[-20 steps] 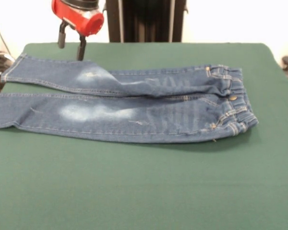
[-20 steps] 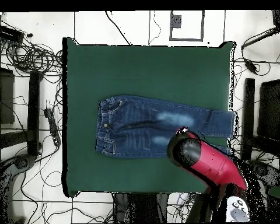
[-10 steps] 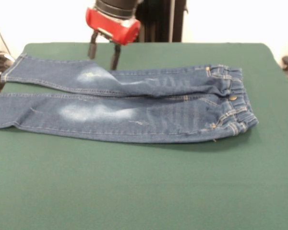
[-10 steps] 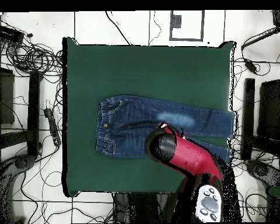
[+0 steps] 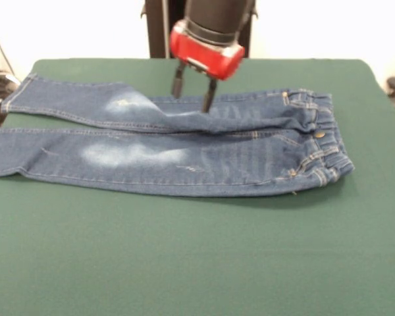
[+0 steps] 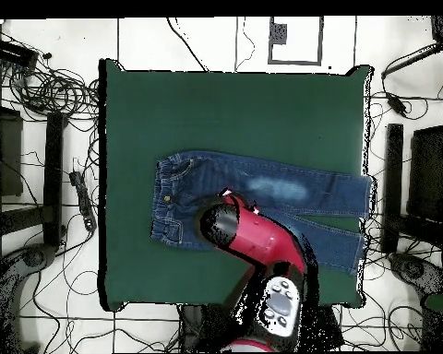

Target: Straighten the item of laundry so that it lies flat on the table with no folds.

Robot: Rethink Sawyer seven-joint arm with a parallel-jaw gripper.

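Already mostly spread, the jeans [image 5: 178, 148] lie lengthwise across the green worktop [image 5: 204, 263], waistband at the front view's right, with a ridge where the legs meet. Directly above that ridge hangs the tool [image 5: 192, 97], fingers spread, gripping nothing.

— Arm pose?
— Red and black arm [image 5: 207, 29] drops in from above, wrist tilted a little; overhead, its red link [image 6: 257, 241] runs diagonally.
— Claw?
— Claw [image 5: 191, 93] points down, two dark fingers [image 5: 209, 97] spread apart, nothing between them.
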